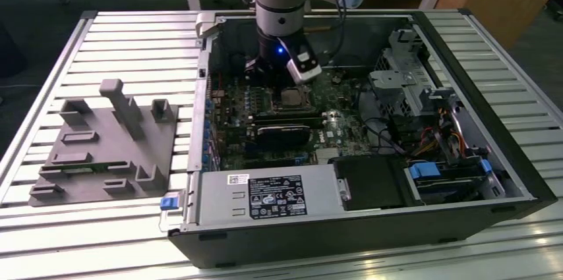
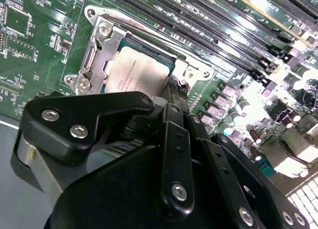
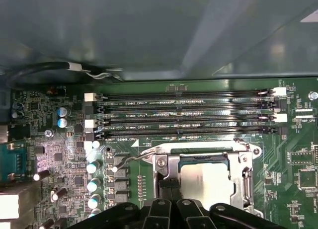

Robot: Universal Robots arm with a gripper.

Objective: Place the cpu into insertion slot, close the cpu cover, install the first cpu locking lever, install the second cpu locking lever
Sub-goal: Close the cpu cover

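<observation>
While the arm (image 1: 279, 10) reached straight down into the open computer case (image 1: 352, 234), the case lay on its side on a slatted table (image 1: 132, 36). A grey fixture (image 1: 97, 155) sat on the table, close beside the case, toward the exterior view's left. Inside the case were the green motherboard (image 1: 231, 118) and a labelled power supply (image 1: 264, 196) along the near wall.

The cpu (image 3: 206, 182), its dull silver top facing up, sat in the socket (image 1: 288, 100) on the motherboard, just beside the row of long memory slots (image 3: 184, 114). The cpu cover (image 3: 246, 177) lay flat as a metal frame around the chip's edges, also clear in the second wrist view (image 2: 102, 50). A wire lever (image 3: 130, 160) curved out from the socket's corner toward the capacitors; whether it was latched could not be told.

The gripper (image 3: 169, 183) hung low over the socket's edge beside the cpu. Its two black fingers (image 2: 175, 90) were drawn together side by side, with nothing seen between them.
</observation>
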